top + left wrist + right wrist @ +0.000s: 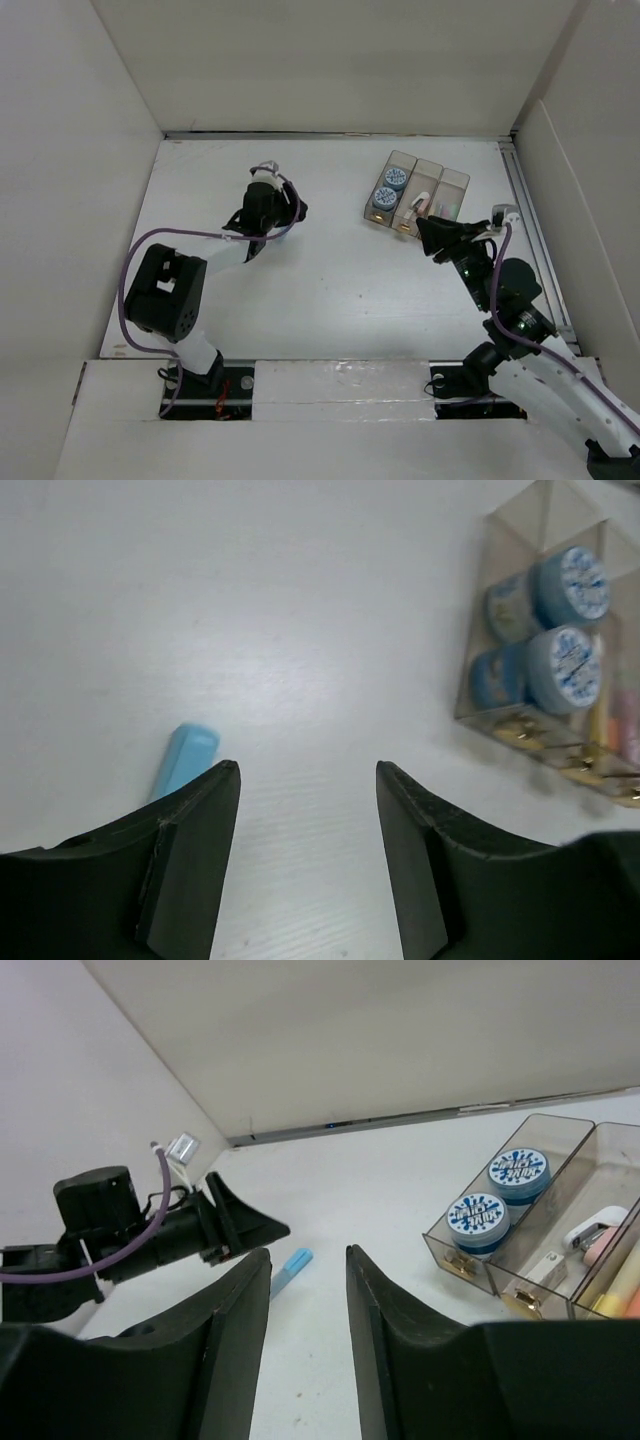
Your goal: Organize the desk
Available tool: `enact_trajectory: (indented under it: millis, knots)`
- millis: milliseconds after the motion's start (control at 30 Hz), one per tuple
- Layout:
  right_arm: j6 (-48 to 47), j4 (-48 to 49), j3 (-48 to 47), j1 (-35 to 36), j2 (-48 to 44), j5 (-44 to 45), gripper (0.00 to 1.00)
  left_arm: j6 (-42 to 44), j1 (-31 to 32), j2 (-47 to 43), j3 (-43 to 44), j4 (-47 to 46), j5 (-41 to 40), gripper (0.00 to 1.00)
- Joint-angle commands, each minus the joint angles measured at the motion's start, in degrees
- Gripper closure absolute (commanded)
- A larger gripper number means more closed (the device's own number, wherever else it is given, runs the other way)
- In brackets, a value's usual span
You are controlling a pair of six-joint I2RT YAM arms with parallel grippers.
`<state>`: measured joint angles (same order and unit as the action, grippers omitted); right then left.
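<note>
The desk (pixel 330 280) is a flat white tabletop between white upright panels. My left gripper (pixel 274 230) hovers over its left-middle, open and empty; in the left wrist view (pixel 308 765) only bare desk lies between its fingers. A small light-blue stick (pixel 186 759) lies just beside its left finger, and it also shows in the right wrist view (pixel 294 1264). The stick is hidden under the left gripper in the top view. My right gripper (pixel 426 238) is open and empty, just in front of the translucent three-compartment bin (pixel 400 215), and points left (pixel 308 1250).
The bin holds two blue round tubs (pixel 390 188) in its left compartment and small white, yellow and pink items in the others (pixel 600 1250). A metal rail (pixel 535 235) runs along the desk's right edge. The left arm's cable (pixel 180 235) loops above the desk.
</note>
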<state>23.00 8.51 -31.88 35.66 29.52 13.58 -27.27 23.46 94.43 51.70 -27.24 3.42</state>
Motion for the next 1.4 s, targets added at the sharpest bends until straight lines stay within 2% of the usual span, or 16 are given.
enact_trajectory:
  millis: [0, 133, 333, 467, 533, 667, 833, 900, 933, 967, 1000, 1200, 1333, 1367]
  knots:
    - [0.2, 4.49, -0.47, -0.06, 1.06, -0.93, 0.55, 4.22, 0.71, -4.69, -5.73, 2.09, -7.07, 0.42]
    - [0.2, 4.67, -0.55, -0.06, 1.6, -1.45, 0.53, 6.34, 0.71, -3.65, -5.3, 4.39, -8.6, 0.41]
    - [-0.06, 4.49, -0.64, -0.06, 1.51, -1.02, 0.53, 5.56, 0.71, 1.27, -1.52, 10.54, -14.83, 0.42]
    - [-0.24, 4.32, -0.55, -0.06, 0.89, -0.84, 0.53, 5.38, 0.71, 2.07, -0.99, 11.42, -16.08, 0.44]
    - [-0.07, 4.32, -0.47, -0.06, 0.89, -0.75, 0.53, 5.38, 0.71, 3.21, -0.73, 12.04, -16.16, 0.47]
    - [-0.06, 4.32, -0.64, -0.06, 1.16, -1.1, 0.53, 4.94, 1.23, 5.06, 0.33, 14.14, -16.77, 0.61]
    - [-0.15, 4.23, -0.64, -0.06, 0.63, -1.02, 0.53, 5.47, 4.83, 6.55, 2.08, 17.66, -21.68, 0.63]
    - [-0.06, 4.14, -0.64, -0.06, 0.72, -1.1, 0.53, 5.38, 5.98, 6.99, 2.35, 19.15, -23.45, 0.72]
    - [-0.06, 4.14, -0.64, -0.06, 0.72, -1.02, 0.53, 5.03, 6.5, 7.34, 2.7, 19.68, -24.59, 0.79]
    - [-0.06, 4.14, -0.73, -0.06, 0.72, -1.02, 0.53, 4.6, 6.51, 7.43, 2.96, 20.21, -24.86, 0.93]
    - [-0.06, 4.14, -0.73, -0.06, 0.72, -1.1, 0.53, 4.24, 6.51, 7.43, 2.88, 20.56, -25.13, 0.98]
    - [-0.06, 4.14, -0.73, -0.06, 0.37, -0.93, 0.53, 2.22, 6.51, 4.36, 2.35, 18.9, -20.05, 1.0]
    - [-0.06, 4.05, -0.64, -0.06, 0.01, -0.67, 0.53, 0.46, 7.21, -1.69, 3.04, 14.95, -10.13, 1.0]
    - [-0.06, 3.97, -0.64, -0.06, 0.19, -0.58, 0.53, 0.11, 9.21, -2.23, 3.66, 14.51, -8.88, 1.0]
